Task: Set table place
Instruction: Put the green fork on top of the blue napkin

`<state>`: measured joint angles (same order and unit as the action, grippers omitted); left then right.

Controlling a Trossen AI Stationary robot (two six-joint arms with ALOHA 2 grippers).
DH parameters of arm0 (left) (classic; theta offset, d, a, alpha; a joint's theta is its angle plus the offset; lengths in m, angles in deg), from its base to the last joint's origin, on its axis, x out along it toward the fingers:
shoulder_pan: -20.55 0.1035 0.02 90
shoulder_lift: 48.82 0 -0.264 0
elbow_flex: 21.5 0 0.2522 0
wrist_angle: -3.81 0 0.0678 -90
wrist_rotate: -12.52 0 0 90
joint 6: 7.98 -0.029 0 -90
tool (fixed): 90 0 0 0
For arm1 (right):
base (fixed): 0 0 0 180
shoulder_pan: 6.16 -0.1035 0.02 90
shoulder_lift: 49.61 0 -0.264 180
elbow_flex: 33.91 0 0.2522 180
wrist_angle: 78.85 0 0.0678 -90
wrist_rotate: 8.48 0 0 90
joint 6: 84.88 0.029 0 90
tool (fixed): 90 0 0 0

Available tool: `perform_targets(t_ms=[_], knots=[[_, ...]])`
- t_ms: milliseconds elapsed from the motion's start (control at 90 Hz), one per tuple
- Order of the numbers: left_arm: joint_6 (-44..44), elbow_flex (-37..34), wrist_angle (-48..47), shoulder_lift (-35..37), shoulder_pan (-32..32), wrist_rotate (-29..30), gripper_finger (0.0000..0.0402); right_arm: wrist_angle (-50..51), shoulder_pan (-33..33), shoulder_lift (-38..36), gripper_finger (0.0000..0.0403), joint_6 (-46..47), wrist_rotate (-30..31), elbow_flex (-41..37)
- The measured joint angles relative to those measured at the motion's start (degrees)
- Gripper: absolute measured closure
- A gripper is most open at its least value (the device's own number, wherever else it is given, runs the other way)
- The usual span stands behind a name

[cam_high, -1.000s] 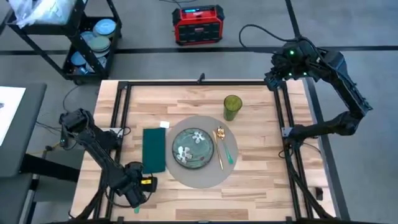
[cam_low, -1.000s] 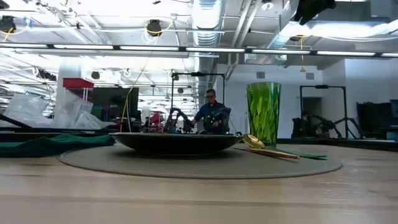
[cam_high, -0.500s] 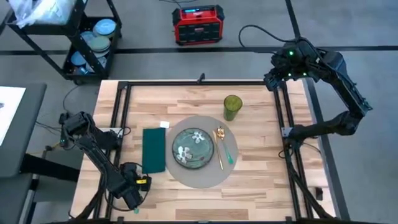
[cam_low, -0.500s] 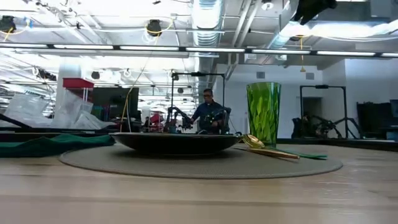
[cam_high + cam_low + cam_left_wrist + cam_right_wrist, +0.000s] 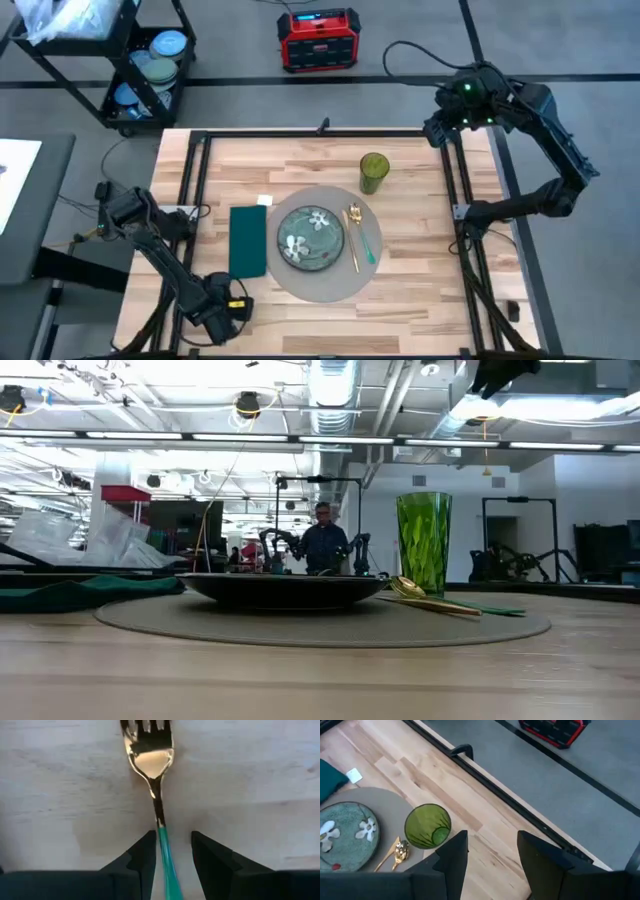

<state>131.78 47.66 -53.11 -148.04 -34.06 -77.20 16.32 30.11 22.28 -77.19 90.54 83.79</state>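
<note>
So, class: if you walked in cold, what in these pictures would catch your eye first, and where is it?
The laid setting at mid-table: a green floral plate on a round grey placemat, a teal napkin beside it and a green glass behind it. Then the left gripper near the table's front left corner, its open fingers straddling a gold fork with a teal handle.

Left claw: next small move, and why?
Probably shut the left claw on the fork. Its open fingers straddle the teal handle with a gap on each side, and the fork lies on bare table, not yet at the placemat. The right claw waits at the far right corner.
</note>
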Motion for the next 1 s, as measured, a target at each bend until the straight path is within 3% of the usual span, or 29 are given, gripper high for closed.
perform_targets(t_ms=[200, 378, 700, 1000], knots=[[-1.9, 0.0, -2.4, -0.6, 0.3, 1.0, 0.0303, -0.1, -1.1, 0.0, 0.0244, 0.3, 0.0, 0.0], [-4.1, -0.1, -2.6, -1.0, 0.7, 2.4, 0.0389, -0.1, -1.9, 0.0, 0.0244, 1.6, 0.1, 0.0], [-5.5, -0.2, -1.7, 2.7, 1.7, 2.6, 0.0400, -0.8, -4.1, 0.0, 0.0244, 1.5, 0.1, 0.0], [-6.4, -0.1, -6.1, 14.1, 8.1, 2.9, 0.0401, -0.4, -4.0, 0.0, 0.0244, -1.4, 0.1, 0.0]])
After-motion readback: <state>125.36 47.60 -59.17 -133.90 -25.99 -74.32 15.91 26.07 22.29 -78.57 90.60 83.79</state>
